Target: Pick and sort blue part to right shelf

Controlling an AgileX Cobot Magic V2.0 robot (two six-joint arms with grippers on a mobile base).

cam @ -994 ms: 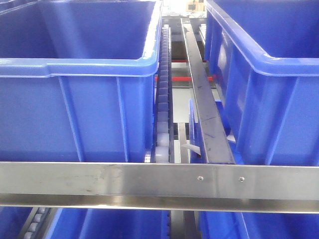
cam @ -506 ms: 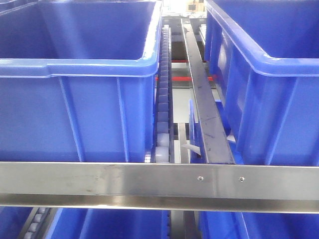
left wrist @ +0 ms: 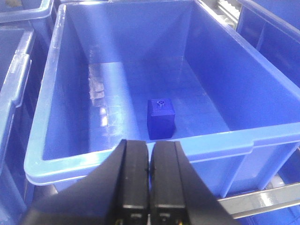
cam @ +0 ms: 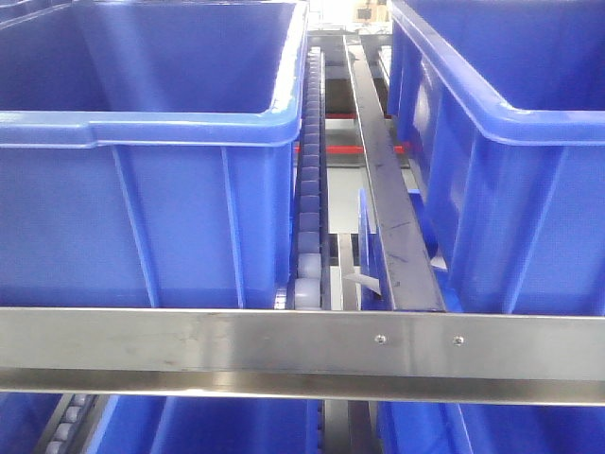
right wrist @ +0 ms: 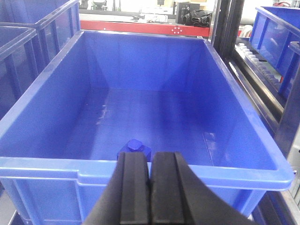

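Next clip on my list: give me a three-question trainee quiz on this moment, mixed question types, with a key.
1. True or false: the left end effector is shut with nothing between its fingers.
2. Multiple choice: in the left wrist view, the blue part is
A. on the floor of the bin
B. on the bin's rim
C. on the roller track
3. Fill in: in the right wrist view, the right end effector hangs above the near ____ of the bin it faces, where a blue part lies just behind that wall.

Key: 1 true; 2 A; 3 rim.
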